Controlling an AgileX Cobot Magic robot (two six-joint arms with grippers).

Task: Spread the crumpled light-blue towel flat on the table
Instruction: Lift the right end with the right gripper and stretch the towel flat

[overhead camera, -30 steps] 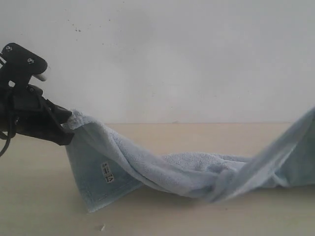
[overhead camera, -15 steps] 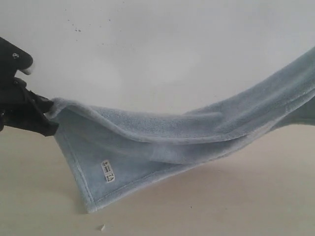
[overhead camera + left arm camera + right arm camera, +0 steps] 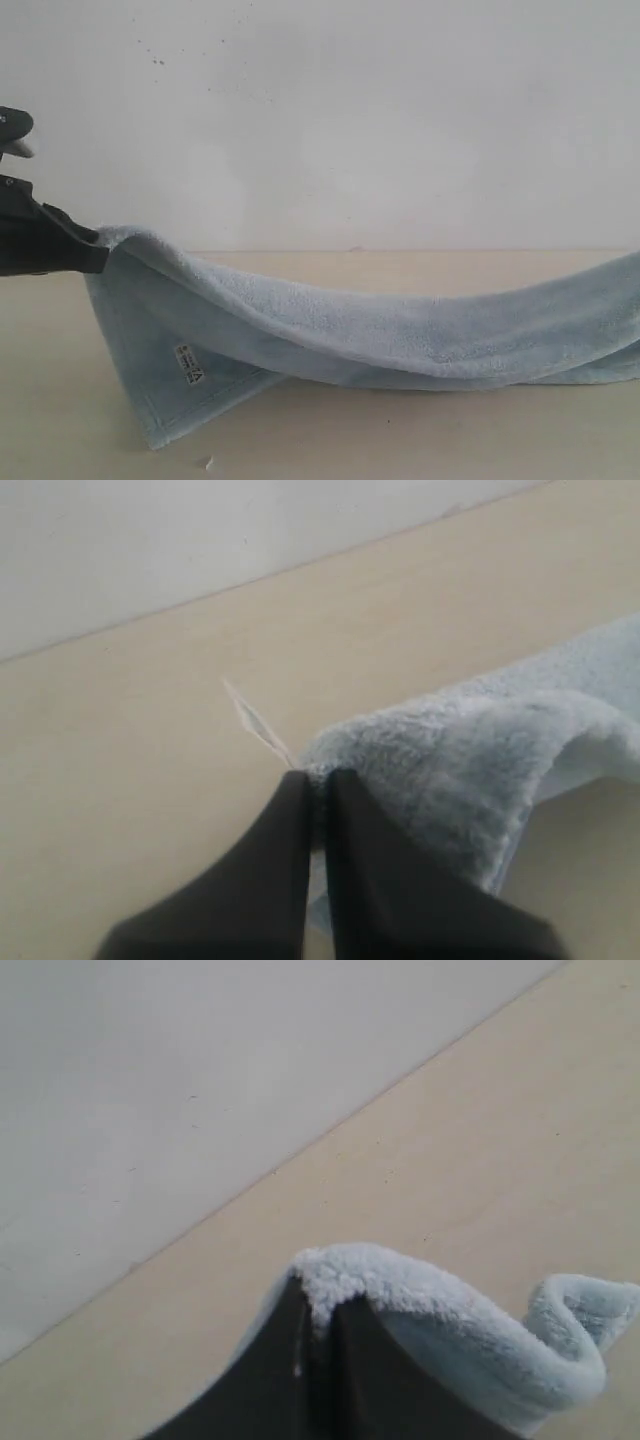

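Two grippers hold the towel [image 3: 400, 335] off the table [image 3: 450, 440], one at each end of its upper edge. The left gripper [image 3: 318, 778] has its jaws pressed together on a pinch of pile at the left corner. The right gripper [image 3: 318, 1295], beyond the right edge of the exterior view, is likewise clamped on a fold of the edge. Between them the towel hangs as a long sagging band doubled over lengthwise. Its middle dips close to the table, though I cannot tell whether it touches. On the left a flap droops down, its lowest corner at or just above the near part of the surface.

The cloth looks soft, thick and limp. It is probably light, yet has enough weight to sag, and it keeps no shape of its own. The fluffy pile should grip well, though so small a pinch might slip under a sharp tug. The stitched hem [image 3: 215, 405] at the corners seems the firmest place to hold.

A small white label [image 3: 190, 364] sits on the left flap. Its dark print is too small to read, and no brand can be made out.
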